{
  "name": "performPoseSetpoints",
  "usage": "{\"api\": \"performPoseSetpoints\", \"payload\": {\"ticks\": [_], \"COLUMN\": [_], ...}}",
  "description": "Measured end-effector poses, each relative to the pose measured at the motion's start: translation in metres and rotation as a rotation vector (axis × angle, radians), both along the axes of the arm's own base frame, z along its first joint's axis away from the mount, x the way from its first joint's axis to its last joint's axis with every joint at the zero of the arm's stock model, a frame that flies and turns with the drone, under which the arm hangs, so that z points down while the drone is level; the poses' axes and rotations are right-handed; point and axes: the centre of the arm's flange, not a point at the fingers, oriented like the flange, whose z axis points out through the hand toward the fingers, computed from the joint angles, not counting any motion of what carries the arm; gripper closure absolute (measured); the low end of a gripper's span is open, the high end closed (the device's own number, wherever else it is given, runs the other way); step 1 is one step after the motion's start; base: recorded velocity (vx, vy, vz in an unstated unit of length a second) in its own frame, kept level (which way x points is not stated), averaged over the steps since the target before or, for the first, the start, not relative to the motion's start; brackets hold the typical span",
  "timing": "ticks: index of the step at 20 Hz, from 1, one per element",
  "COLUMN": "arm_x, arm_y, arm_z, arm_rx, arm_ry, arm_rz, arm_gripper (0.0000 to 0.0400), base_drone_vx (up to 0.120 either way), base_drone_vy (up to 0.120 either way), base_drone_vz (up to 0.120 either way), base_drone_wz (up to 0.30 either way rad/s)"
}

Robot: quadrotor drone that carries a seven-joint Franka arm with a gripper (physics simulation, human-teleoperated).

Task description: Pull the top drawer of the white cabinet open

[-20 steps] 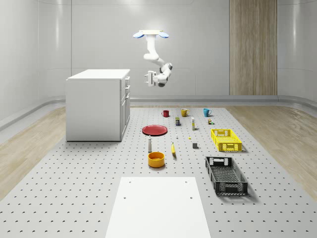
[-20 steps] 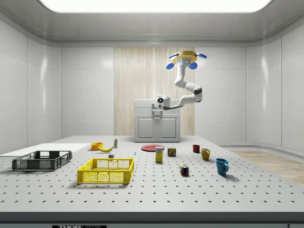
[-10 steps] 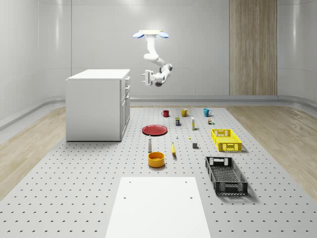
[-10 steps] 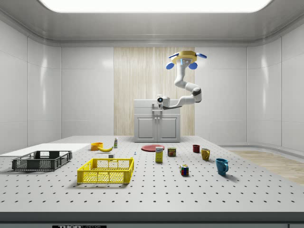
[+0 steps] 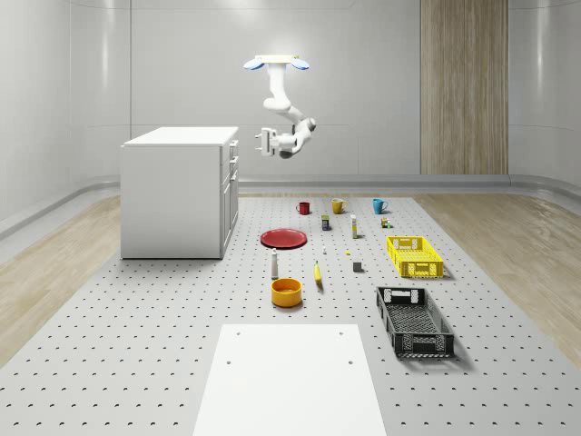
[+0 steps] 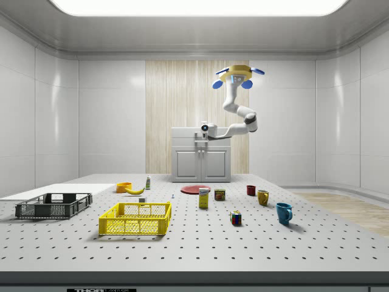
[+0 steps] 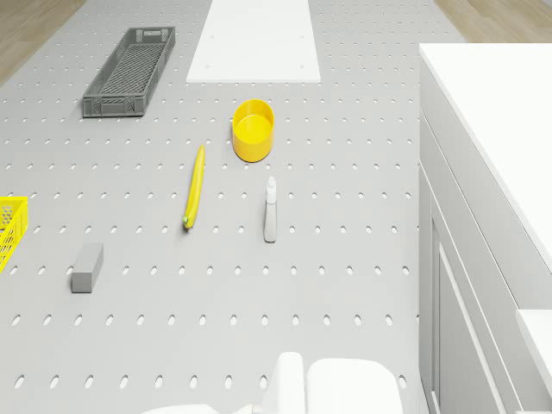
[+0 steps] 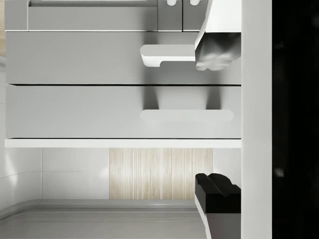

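Top drawer (image 8: 99, 112) sits shut, its white front bearing a handle (image 8: 187, 115).

The room is enclosed by pale panelled walls (image 5: 381, 82), broken by a wood-slat panel (image 5: 464, 86). A grey perforated floor (image 5: 136, 363) is edged by wooden flooring (image 5: 508, 245) and lit by a ceiling light panel (image 6: 194, 6).

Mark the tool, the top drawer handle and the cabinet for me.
tool (image 5: 260, 142): whole-scene view, between its fingertips.
top drawer handle (image 8: 187, 115): wrist view, middle of the bar.
cabinet (image 5: 172, 195): whole-scene view, its side wall.
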Motion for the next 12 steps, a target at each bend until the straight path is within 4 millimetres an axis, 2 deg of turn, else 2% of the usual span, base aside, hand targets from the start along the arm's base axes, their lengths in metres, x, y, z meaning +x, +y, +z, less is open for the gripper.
{"api": "performPoseSetpoints", "payload": {"ticks": [12], "arm_x": [0.0], "arm_y": [0.054], "arm_z": [0.0], "arm_rx": [0.0], "arm_ry": [0.0], "arm_rz": [0.0], "arm_gripper": [0.0095], "base_drone_vx": [0.0], "base_drone_vy": [0.0], "base_drone_vz": [0.0], "base_drone_wz": [0.0]}}
